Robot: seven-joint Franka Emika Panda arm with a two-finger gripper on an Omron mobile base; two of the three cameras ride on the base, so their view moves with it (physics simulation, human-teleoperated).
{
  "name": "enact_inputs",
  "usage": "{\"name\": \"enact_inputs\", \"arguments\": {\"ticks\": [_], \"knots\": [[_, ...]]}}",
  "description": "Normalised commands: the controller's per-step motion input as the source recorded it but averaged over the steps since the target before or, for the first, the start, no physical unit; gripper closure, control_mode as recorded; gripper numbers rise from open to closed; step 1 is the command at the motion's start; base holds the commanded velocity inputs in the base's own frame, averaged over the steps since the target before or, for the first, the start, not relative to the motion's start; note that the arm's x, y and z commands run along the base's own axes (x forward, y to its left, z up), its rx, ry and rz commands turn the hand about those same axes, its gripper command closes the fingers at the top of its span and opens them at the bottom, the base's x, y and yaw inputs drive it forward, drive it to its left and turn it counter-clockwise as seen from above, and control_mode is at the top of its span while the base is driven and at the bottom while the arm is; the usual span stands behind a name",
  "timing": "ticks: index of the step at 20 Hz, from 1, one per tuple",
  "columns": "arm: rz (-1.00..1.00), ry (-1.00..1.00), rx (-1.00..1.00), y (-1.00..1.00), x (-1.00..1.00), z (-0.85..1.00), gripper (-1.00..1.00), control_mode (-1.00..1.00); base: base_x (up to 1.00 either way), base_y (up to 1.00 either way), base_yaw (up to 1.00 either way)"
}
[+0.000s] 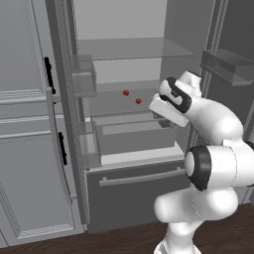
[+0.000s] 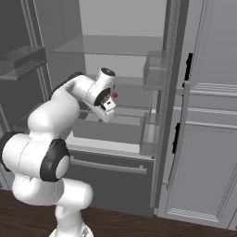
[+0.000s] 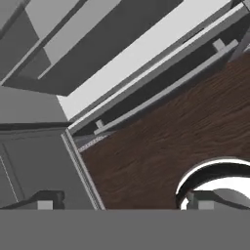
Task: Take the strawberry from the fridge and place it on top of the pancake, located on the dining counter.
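Fridge (image 1: 134,193) doors stand swung wide, one to each side, baring the pale interior with its glass shelves, while the dark bottom drawer with its horizontal bar stays closed beneath. Light grey panelled cabinets (image 1: 25,149) with black handles flank the fridge on its left in the left base view and on its right in the right base view. Dark wooden floor (image 3: 161,146) runs along the foot of the drawer, seen from above in the hand view.

The white arm rises in front of the fridge's lower half, its wrist bent at the level of the middle shelf, at that shelf's front edge. The gripper (image 3: 122,202) looks down past the drawer's bar to the floor; its two fingertips (image 3: 45,204) stand far apart at the bottom of the hand view with nothing between them, so the claw is fully spread and empty.

Two small red things lie on the middle shelf: the strawberry (image 1: 126,92) toward the back, and a second red piece (image 1: 138,100) nearer the front edge, just beside the wrist. Which of the two is the strawberry cannot be told for sure at this size.
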Motion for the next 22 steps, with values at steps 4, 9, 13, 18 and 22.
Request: {"name": "enact_inputs", "arguments": {"ticks": [4, 9, 13, 18, 22], "knots": [[0.46, -0.33, -0.08, -0.32, -0.15, 0.46, -1.00, -1.00, 0.00, 0.00, 0.00], [0.60, -0.18, -0.25, 0.00, -0.86, 0.21, -1.00, -1.00, 0.00, 0.00, 0.00], [0.48, -0.01, -0.39, 0.20, -0.74, 0.00, -1.00, -1.00, 0.00, 0.00, 0.00], [0.10, -0.19, -0.28, 0.07, -0.80, -0.01, -1.00, -1.00, 0.00, 0.00, 0.00], [-0.04, -0.30, 0.00, -0.02, -0.98, 0.01, -1.00, -1.00, 0.00, 0.00, 0.00]]}}
